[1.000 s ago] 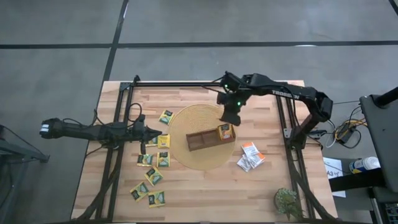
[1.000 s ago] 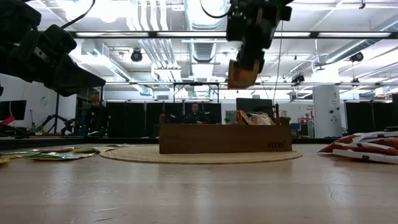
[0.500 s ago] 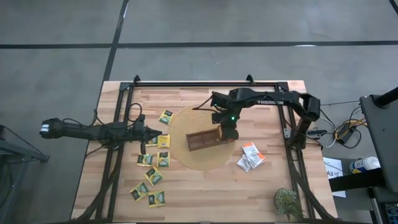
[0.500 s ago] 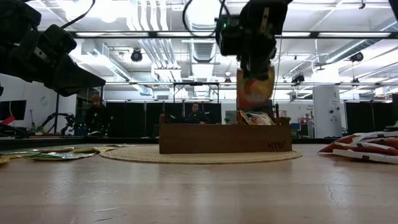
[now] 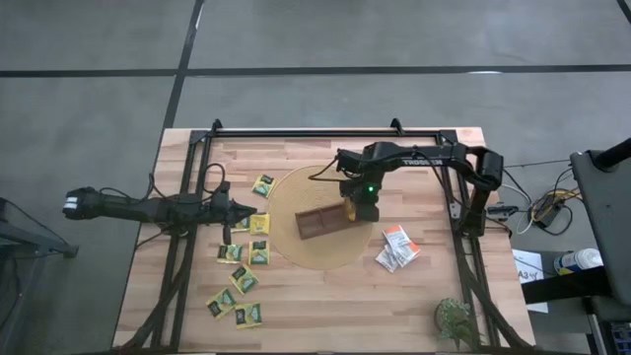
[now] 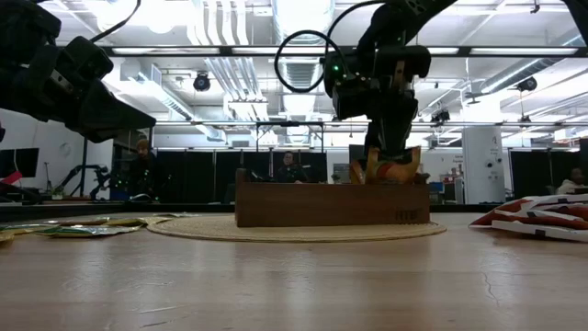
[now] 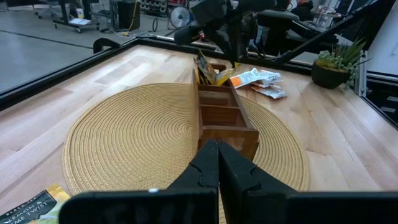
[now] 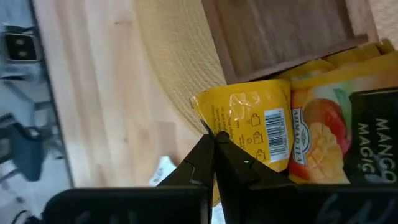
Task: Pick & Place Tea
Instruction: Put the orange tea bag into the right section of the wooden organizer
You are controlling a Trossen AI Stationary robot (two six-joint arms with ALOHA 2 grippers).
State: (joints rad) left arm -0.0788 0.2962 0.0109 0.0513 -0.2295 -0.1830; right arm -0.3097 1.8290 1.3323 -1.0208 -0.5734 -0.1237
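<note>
you see a round woven mat (image 5: 317, 230) at the frame's centre, a brown 3-compartment wooden tray (image 5: 320, 222) on it, and a small potted plant (image 5: 455, 319) lower right.

Eight yellow-green tea packets (image 5: 246, 253) are lying on the table (image 5: 325, 306), beside one wooden tray (image 5: 317, 223), one round mat (image 5: 296, 192) and one plant (image 5: 455, 320).

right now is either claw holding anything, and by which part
The right claw pinches an orange tea packet by its edge, over the wooden tray. The left claw is shut on nothing.
</note>
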